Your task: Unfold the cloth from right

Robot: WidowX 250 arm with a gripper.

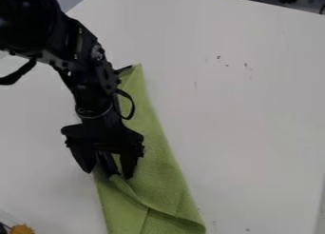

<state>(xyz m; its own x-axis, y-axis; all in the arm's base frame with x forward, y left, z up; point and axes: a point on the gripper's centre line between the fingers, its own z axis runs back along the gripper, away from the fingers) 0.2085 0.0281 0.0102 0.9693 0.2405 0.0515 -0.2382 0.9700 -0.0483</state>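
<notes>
At the left, toward the near-left corner of the bench (254, 109), I have a small orange object (22, 229); it may be sitting in some container, though too little of it shows to be sure. I'd keep my path well away from it.

Next comes the arm (95, 47), slanting in from the bench's far-left corner over the green cloth (152, 166). My gripper (108, 175) is right at the cloth's left side, by the start of a raised fold (133, 192). I can't tell from here whether it is open, closed or holding fabric. The cloth lies in a long, folded strip on the left part of the bench, running toward the near edge and well apart from the right edge.

I judge the step to be getting hold of the top layer alone. I'd want a shallow pinch at the loose margin: too deep and I take the lower layer too, dragging the whole strip. Once a small test lift shows one layer rising, I'd peel it up and over in a low arc, then lower it before letting go. This fabric should be limp, so a fast pull would probably just bunch it.
</notes>
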